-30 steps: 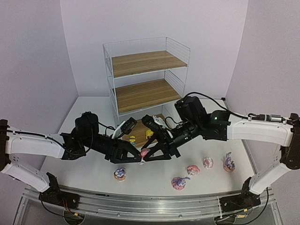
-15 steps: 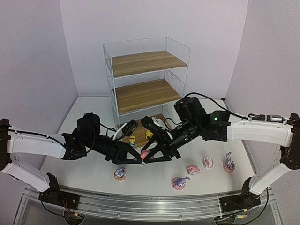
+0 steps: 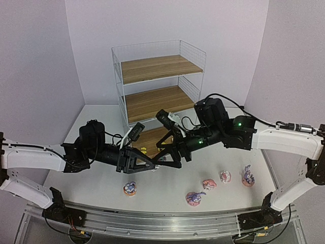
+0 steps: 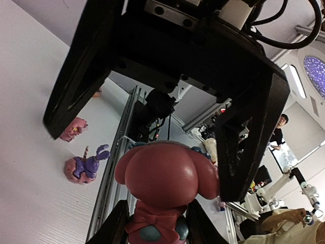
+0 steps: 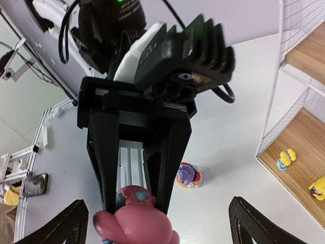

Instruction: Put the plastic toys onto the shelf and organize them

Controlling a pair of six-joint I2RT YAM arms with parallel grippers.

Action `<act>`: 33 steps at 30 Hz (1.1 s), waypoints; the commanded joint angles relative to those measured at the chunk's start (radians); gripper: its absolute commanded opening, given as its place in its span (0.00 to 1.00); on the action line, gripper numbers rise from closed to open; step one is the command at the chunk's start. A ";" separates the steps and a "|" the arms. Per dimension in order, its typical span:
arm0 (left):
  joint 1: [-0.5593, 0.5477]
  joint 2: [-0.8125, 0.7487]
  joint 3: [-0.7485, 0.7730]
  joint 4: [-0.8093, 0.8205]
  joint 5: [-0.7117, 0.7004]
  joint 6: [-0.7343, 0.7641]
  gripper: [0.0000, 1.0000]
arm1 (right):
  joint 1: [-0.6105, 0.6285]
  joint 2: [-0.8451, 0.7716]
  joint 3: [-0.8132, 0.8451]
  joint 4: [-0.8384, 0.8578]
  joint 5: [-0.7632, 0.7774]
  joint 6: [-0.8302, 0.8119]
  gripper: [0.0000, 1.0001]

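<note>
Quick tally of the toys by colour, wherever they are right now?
Purple bunnies: 3
Pink or pink-white toys: 3, one in the left gripper
Yellow toys: 2, on the bottom board of the shelf
Total: 8 in view

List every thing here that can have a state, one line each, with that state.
Left gripper: shut on the pink toy.
Right gripper: open, jaws either side of that toy.
Pink toy: held above the table.
Shelf: upright, holding two toys.
Yellow toys: two, on the bottom board.
Loose toys: five, on the table, unshelved.
</note>
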 commanded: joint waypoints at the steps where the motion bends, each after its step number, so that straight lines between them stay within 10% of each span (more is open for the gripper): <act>1: -0.004 -0.055 0.061 -0.003 -0.176 0.099 0.00 | -0.004 -0.119 -0.009 0.140 0.166 0.249 0.94; 33: -0.004 -0.076 0.079 0.159 -0.275 0.100 0.00 | -0.004 -0.082 -0.185 0.511 0.069 0.475 0.84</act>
